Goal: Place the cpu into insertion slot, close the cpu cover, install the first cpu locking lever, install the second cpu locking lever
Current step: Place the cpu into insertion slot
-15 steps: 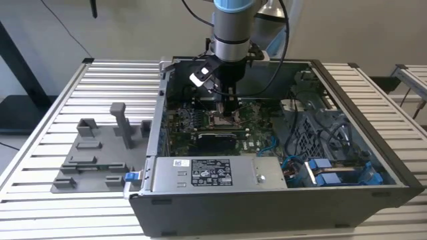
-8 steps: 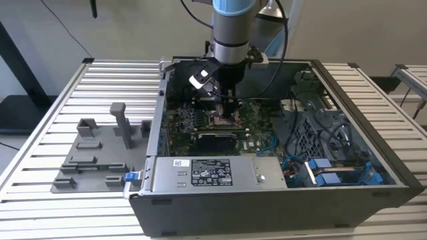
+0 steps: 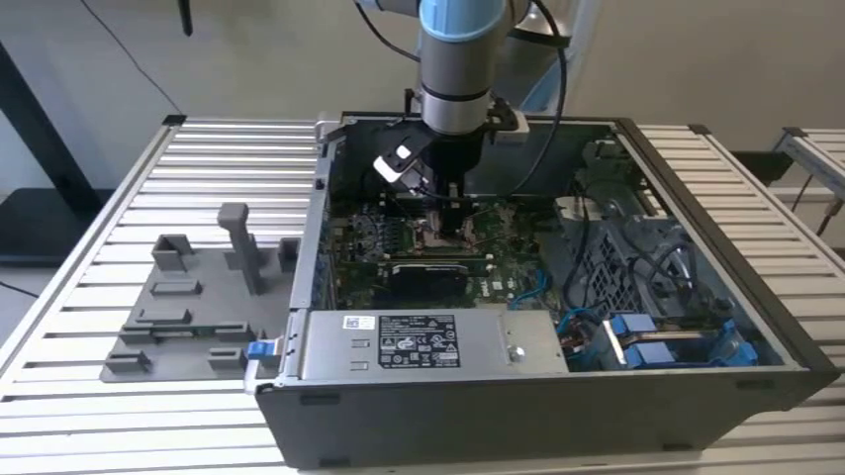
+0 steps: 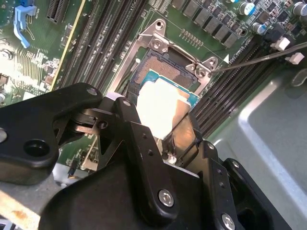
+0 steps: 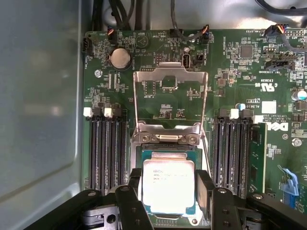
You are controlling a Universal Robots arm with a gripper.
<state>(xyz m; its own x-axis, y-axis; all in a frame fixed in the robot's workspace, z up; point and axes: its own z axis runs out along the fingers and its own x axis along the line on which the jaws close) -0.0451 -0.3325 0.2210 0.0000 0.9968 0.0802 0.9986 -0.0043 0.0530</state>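
Pale walls back a slatted metal tabletop (image 3: 225, 148). An open computer case (image 3: 528, 416) takes up its middle and reaches the near edge, and the arm (image 3: 462, 59) drops into the case from the far edge. A labelled power-supply box (image 3: 410, 341) runs along the case's near wall. A grey fixture tray (image 3: 185, 317) lies outside the case, toward the tabletop's edge at the exterior view's left.

Inside, a green circuit board (image 5: 240, 72) carries black memory slots (image 5: 103, 153) on both sides of the socket. The cpu cover (image 5: 137, 100) is swung fully open with its frame bare, and a thin wire lever (image 4: 259, 56) angles clear. The insertion slot (image 4: 152, 67) shows part of its brown contact field; the rest is hidden under the cpu (image 5: 169, 187).

The jaws are drawn in narrow on the cpu, with one of the fingers (image 5: 205, 191) against each of two opposite edges and the metal face up. The chip is over the slot; whether it touches the contacts I cannot tell. In the second wrist view it looks offset toward the jaws, not square in the recess.

The placing step appears to be in hand. Done well, the chip's edges run parallel to the recess walls, it keeps flat, and it goes straight down without sliding. The contacts look fine enough to bend, so a tilted or dragged landing is the main risk.
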